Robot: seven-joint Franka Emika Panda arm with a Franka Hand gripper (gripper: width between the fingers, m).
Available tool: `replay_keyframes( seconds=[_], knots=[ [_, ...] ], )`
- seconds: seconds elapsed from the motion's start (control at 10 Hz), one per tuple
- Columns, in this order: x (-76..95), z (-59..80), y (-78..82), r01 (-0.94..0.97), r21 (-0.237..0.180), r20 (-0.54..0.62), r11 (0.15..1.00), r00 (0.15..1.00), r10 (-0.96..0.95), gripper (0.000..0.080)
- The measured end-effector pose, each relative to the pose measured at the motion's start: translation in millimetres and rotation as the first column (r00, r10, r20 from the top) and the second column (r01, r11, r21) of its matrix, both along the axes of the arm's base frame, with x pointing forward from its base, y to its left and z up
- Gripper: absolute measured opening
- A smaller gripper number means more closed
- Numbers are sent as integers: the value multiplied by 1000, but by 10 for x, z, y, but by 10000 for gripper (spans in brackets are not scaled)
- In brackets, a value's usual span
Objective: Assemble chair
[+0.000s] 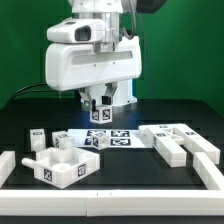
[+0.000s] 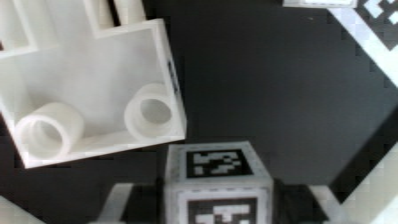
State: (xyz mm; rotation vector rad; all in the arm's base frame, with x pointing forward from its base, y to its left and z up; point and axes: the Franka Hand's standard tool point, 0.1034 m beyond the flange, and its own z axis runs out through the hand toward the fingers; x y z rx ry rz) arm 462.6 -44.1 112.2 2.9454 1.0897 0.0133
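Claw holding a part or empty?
Holding. The wrist view shows a tagged white block gripped between the fingers of the claw.

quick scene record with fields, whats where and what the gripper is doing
gripper: gripper shut on small white tagged plastic block, over black table
wrist view also shows: white plastic panel with two round sockets
centre: marker board, flat on table
exterior view's left: chunky white plastic chair parts
exterior view's right: white plastic frame-shaped part
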Motion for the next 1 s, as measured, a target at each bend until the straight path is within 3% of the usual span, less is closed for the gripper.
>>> replay_keyframes(
  seconds=[0.2, 0.3, 0.5, 0.6, 1.0],
  knots=[
    [30, 40, -2, -27, -4, 29, 1000, 999, 27, 278],
    [42, 184, 3, -63, -14, 98, 998, 993, 64, 278],
    [-220, 300, 39, -79, -27, 182, 997, 980, 82, 278],
    [-358, 235, 67, -85, -37, 213, 996, 973, 91, 278],
    [-334, 61, 48, -87, -53, 249, 995, 964, 97, 278]
  ],
)
